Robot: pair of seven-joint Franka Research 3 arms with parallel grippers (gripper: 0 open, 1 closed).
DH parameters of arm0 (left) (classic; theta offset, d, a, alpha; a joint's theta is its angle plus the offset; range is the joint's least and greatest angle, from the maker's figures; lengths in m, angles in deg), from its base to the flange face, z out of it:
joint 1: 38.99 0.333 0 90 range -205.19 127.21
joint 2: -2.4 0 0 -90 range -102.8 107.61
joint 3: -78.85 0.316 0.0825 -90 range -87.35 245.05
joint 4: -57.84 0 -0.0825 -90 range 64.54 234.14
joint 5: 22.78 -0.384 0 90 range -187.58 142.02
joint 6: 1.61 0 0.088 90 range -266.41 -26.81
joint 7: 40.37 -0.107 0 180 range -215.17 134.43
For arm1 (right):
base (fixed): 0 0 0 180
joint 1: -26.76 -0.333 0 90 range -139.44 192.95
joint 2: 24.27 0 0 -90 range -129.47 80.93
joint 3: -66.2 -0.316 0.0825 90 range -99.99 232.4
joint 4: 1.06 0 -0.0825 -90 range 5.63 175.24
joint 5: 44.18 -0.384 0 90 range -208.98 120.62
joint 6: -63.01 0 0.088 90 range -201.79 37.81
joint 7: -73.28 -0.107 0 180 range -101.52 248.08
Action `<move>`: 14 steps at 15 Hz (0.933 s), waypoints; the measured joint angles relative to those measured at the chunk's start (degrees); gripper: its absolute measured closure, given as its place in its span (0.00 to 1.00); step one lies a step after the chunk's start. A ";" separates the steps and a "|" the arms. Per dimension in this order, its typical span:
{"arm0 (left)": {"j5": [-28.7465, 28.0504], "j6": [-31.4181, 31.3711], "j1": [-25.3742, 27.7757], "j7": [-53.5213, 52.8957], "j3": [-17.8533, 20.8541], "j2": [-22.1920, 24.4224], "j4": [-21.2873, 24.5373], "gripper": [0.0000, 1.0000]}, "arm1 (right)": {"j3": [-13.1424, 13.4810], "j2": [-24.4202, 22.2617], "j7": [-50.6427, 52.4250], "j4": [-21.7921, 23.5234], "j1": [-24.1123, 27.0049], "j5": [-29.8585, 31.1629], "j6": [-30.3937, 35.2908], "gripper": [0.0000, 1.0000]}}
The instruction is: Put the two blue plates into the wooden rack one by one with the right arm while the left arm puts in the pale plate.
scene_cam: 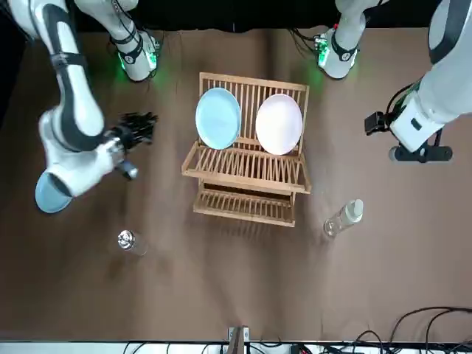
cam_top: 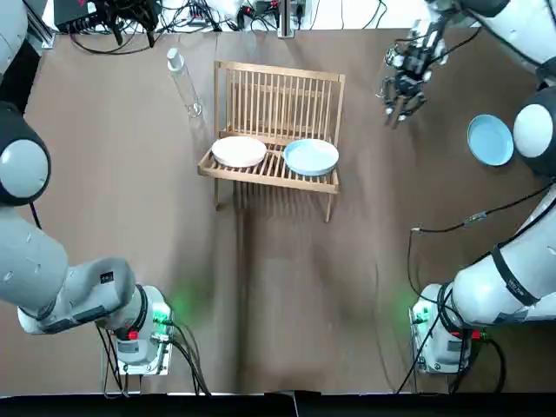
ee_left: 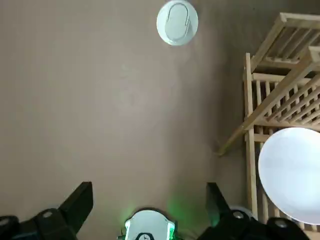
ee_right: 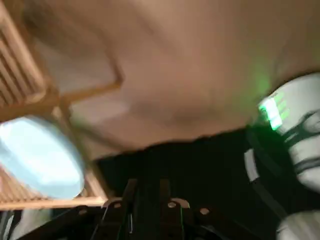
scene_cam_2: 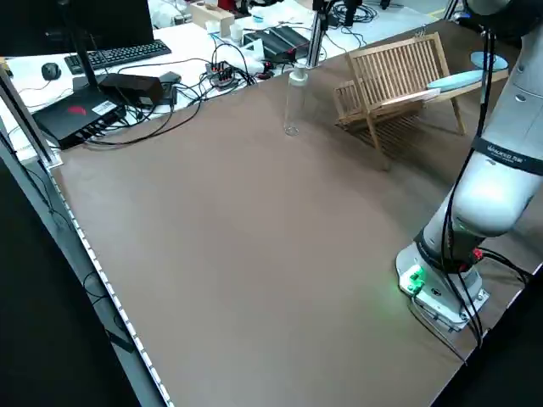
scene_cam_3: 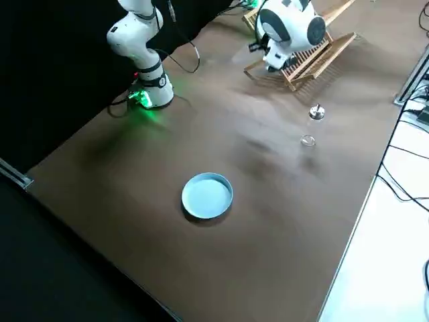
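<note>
The wooden rack [cam_top: 278,95] stands mid-table and holds the pale plate [cam_top: 239,151] and one blue plate [cam_top: 311,156] side by side, both leaning on its slats. The other blue plate [cam_top: 491,139] lies flat on the table at the right. My right gripper [cam_top: 402,102] hangs between the rack and that plate, nearer the far edge, holding nothing; in the right wrist view its fingers [ee_right: 134,192] sit close together. My left gripper [ee_left: 147,200] is open and empty, raised over the table left of the rack [ee_left: 280,65].
A clear bottle [cam_top: 183,82] stands just left of the rack's back corner. A small clear bottle with a metal cap [scene_cam: 127,240] stands near the far edge on the right arm's side. Cables and equipment lie beyond the far edge.
</note>
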 joint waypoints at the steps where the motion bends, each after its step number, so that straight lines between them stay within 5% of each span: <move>1: -0.17 -0.51 0.01 0.00 0.01 0.29 -0.06 0.00 | 0.07 -0.16 3.06 -0.82 2.26 3.68 -0.06 0.75; 6: -0.30 -1.81 0.55 0.10 0.15 0.20 -0.11 0.00 | 0.36 -0.30 26.06 -3.99 17.19 19.37 -3.72 0.74; 10: -0.30 -2.08 0.19 0.40 0.73 0.25 -0.15 0.00 | 0.50 2.50 42.24 -3.91 29.67 26.27 -20.73 0.70; 12: 0.23 -2.35 -3.64 0.47 5.85 1.13 -0.57 0.00 | 0.46 5.85 46.88 -3.81 32.41 30.71 -24.80 0.68; 14: 3.27 -2.36 -10.90 0.29 15.80 3.64 -0.40 0.00 | 0.50 9.35 52.22 -3.80 35.53 34.60 -30.30 0.68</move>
